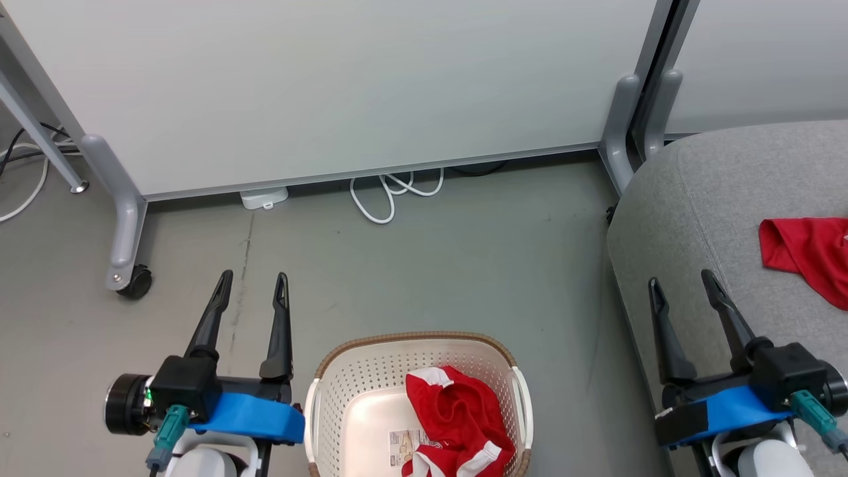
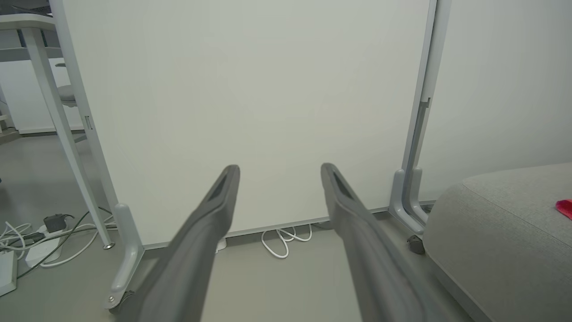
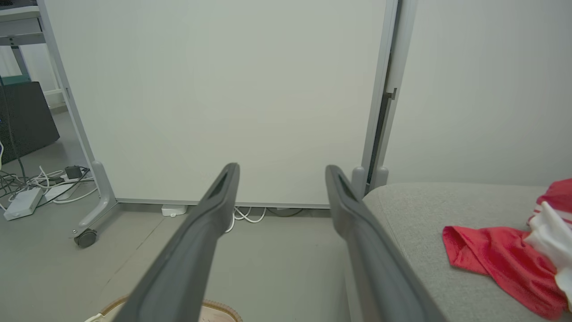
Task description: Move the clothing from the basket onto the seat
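Left gripper (image 1: 254, 278) sits at the lower left of the head view and right gripper (image 1: 682, 279) at the lower right. Both are empty, with long dark fingers (image 1: 211, 324) spread wide and pointing up the view. The left pair leans slightly right, the right pair slightly left. Each gripper sits on a blue bracket (image 1: 252, 417) above a pale forearm (image 1: 205, 464). In each wrist view the two fingers rise well apart, touching nothing.

Bright even light, left fingers (image 2: 187, 259) blurred
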Controlling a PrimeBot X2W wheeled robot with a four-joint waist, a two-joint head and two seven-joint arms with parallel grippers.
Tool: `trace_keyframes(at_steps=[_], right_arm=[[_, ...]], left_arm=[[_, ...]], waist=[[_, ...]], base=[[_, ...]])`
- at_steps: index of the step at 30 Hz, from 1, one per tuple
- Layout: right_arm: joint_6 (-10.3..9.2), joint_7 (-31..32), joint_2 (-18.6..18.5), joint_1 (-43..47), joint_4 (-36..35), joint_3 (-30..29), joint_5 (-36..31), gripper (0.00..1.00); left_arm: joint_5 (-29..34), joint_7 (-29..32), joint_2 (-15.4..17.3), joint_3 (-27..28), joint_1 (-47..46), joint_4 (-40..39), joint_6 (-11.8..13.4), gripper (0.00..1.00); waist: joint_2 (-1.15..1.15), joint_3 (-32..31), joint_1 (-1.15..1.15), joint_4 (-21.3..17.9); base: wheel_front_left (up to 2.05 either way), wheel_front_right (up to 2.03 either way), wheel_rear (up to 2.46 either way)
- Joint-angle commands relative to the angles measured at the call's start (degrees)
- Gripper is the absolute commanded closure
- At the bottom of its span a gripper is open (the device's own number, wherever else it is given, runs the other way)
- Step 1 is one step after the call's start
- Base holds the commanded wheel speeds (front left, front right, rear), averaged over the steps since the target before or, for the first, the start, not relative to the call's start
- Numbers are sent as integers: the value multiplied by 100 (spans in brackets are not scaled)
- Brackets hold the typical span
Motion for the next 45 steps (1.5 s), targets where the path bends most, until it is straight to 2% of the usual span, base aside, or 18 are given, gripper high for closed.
trace_keyframes(at_steps=[1, 27, 36, 45], right_arm=[[1, -20, 16, 88, 3, 1, 28, 0], [1, -20, 130, 214, -3, 27, 58, 0], [1, -20, 135, -34, -18, 114, 63, 0], [1, -20, 42, -496, -127, 292, 63, 0]], left_arm=[[16, -17, -2, 37, 59, 10, -9, 0], [61, -17, -99, 104, 50, 106, -146, 0], [-13, -17, -99, -308, -410, 498, -197, 0], [-149, -17, 65, -1112, -1304, 1342, -186, 0]], waist=[[-1, -8, 1, 0], [-1, -10, 1, -56], [-1, 251, 1, -249], [-1, 964, 1, -613]], base=[[0, 0, 0], [0, 0, 0], [0, 0, 0], [0, 0, 0]])
